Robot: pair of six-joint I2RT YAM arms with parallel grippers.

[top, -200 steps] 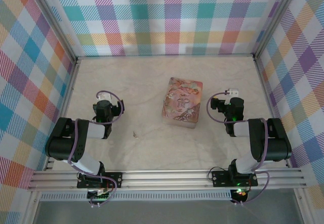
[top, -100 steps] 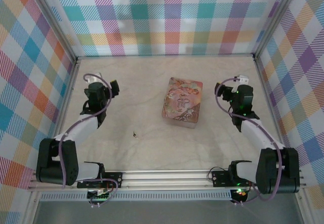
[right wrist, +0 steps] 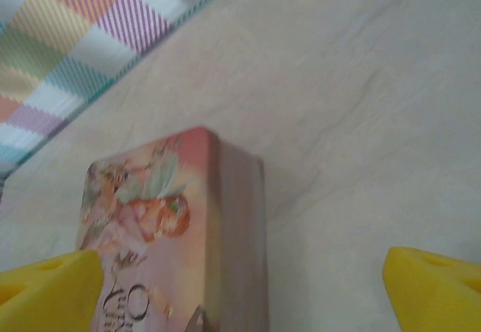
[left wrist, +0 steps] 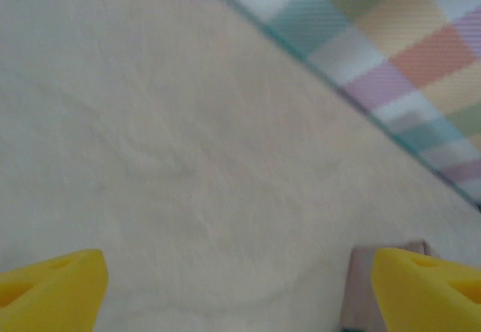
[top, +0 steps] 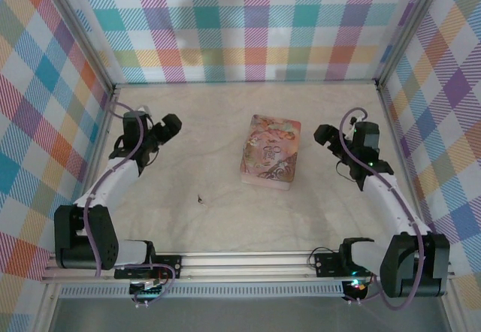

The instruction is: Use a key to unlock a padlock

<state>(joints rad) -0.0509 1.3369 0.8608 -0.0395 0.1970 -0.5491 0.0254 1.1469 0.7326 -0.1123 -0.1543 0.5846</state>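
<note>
Tiny dark speck lies on the table toward its near edge, left of centre. It is probably the padlock or the key, too small to tell which. Judged light, stiff metal and slick, so likely to skid. Best to pinch it by the flat sides with the fingertips, low to the surface. Pink floral tin sits mid-table, well apart from the speck. Left gripper hovers near the far left corner, claw apart, nothing in it. Right gripper is just beside the tin's right side, claw apart, nothing in it.
</note>
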